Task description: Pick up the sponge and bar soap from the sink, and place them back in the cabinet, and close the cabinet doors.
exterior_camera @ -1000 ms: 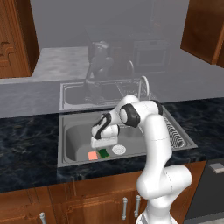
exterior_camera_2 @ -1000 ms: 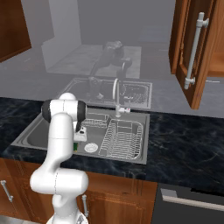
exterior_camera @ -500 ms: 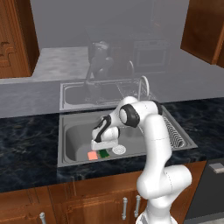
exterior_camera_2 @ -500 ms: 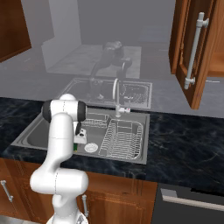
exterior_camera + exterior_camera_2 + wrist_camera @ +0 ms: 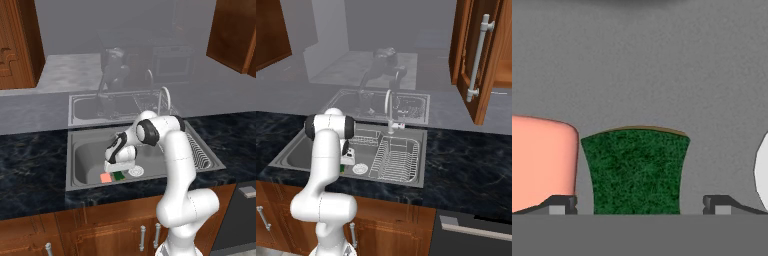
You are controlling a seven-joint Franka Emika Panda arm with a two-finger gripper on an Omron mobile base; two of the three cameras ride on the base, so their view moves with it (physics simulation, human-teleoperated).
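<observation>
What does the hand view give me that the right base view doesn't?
Hand view: the sponge centred between the open gripper fingertips, bar soap beside it with a narrow gap, drain at the other edge. Right base view: the open cabinet door, faucet and wire rack. Both: the sink floor.

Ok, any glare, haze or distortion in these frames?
Left base view: hazy grey reflection above the sink, no glare. Right base view: same haze, open cabinet door sharp. Hand view: sponge edges bow, soap cut off at the frame edge.
</observation>
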